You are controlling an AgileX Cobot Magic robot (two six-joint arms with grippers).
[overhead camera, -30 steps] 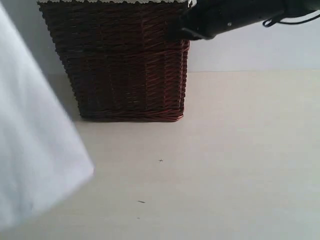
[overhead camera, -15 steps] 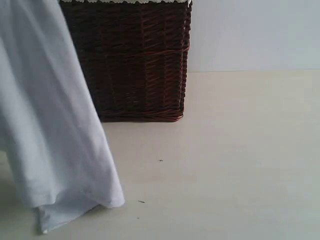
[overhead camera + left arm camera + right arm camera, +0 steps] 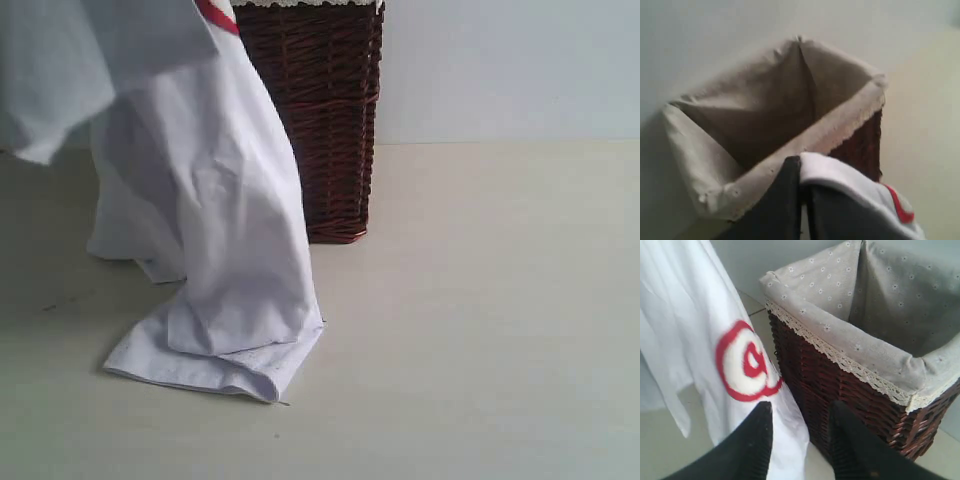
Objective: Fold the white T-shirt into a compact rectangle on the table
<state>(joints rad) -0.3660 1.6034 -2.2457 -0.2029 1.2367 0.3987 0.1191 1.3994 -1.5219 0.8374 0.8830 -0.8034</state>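
Hanging from high on the left of the scene, the white T-shirt drapes down in front of the dark brown wicker basket. Only its bottom hem is crumpled on the pale cream table, near the front left. The left gripper is pinched closed on a fold of the shirt's white cloth above the basket's open mouth, and appears to carry only part of the garment's weight. The right gripper has its fingers spread apart and holds nothing. It sits just beside the hanging shirt, close to the red-outlined lettering and to the basket's lace-trimmed floral liner.

By my reading, folding has not begun, because the shirt has yet to be laid out flat.

- **Slipping:** the single pinch looks small, so a quick swing could pull the cloth out and drop the shirt in a heap, or partly into the basket.
- **Snagging:** the fabric hangs very near the basket's rim. Dragging it across could catch it on the wicker or the lace, and might tip or shift the basket.
- **Bunching:** the hem is already doubled under itself on the table. Lowering the rest on top would trap those creases and leave a twisted pile.
- **Wrong grasp:** if the right gripper closes here it may take several layers, or the basket liner along with the shirt
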